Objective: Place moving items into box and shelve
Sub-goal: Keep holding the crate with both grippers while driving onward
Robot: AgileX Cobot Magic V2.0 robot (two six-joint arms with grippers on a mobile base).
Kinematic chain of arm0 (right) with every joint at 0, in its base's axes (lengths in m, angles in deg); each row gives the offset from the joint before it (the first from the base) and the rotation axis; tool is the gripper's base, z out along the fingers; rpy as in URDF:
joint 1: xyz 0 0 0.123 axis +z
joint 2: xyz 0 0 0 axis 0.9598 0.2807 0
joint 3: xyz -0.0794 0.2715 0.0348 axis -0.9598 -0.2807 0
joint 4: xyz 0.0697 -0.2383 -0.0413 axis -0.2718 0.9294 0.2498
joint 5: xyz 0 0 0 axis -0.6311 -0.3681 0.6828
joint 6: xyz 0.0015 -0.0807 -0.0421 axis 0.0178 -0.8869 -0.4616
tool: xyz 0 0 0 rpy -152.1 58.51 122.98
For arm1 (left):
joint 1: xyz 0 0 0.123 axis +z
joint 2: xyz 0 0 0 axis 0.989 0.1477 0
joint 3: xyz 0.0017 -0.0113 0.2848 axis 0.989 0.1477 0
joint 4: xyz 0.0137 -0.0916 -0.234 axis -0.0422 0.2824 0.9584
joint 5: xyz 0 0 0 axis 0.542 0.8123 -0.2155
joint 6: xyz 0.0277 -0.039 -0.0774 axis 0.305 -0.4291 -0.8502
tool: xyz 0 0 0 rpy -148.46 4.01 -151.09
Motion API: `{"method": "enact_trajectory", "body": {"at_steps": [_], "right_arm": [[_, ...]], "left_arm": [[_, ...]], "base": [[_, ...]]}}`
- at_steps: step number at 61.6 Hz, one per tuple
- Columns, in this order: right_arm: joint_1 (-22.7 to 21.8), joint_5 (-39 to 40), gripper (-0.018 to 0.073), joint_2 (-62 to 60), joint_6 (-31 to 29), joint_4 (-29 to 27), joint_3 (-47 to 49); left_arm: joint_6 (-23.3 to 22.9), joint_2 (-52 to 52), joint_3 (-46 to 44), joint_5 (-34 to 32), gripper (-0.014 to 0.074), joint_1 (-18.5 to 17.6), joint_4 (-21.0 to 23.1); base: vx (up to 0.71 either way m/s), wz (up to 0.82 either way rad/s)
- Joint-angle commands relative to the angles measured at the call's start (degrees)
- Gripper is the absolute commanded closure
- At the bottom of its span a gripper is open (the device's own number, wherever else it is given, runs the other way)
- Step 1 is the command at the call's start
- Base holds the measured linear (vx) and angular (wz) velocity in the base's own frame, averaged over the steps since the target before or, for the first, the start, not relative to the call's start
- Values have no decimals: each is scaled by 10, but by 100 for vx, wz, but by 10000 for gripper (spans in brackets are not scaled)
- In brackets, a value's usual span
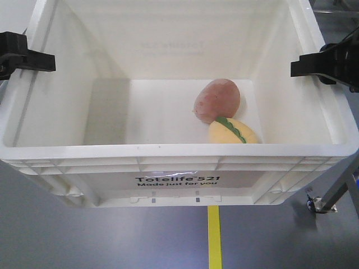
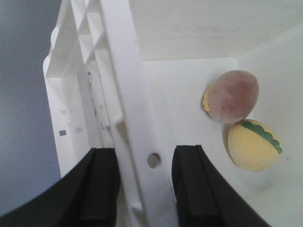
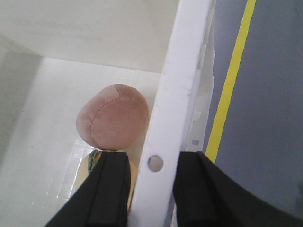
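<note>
Clenching the box point(image 1: 179, 152), left gripper point(image 2: 144, 187) and right gripper point(image 3: 152, 187) hang on either side of a yellow line point(image 1: 213, 238).

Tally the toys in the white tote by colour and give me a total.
brownish-pink plush toy: 1
pale yellow plush toy with a green leaf strip: 1
Total inside the white tote: 2

Bright, diffuse light; soft shadow inside the box point(image 1: 50, 106); slight haze.
</note>
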Motion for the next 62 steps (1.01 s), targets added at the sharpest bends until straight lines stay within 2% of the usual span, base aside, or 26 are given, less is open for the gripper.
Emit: {"method": "enact_trajectory", "body": {"at_steps": [1, 62], "right_arm": [[8, 55, 565, -22, -23, -82, 28], [8, 53, 565, -22, -23, -82, 28]], "left_arm": [[11, -18, -26, -45, 594, -6, 101], [11, -18, -26, -45, 594, -6, 101]], "base": [[48, -9], [48, -5]]}}
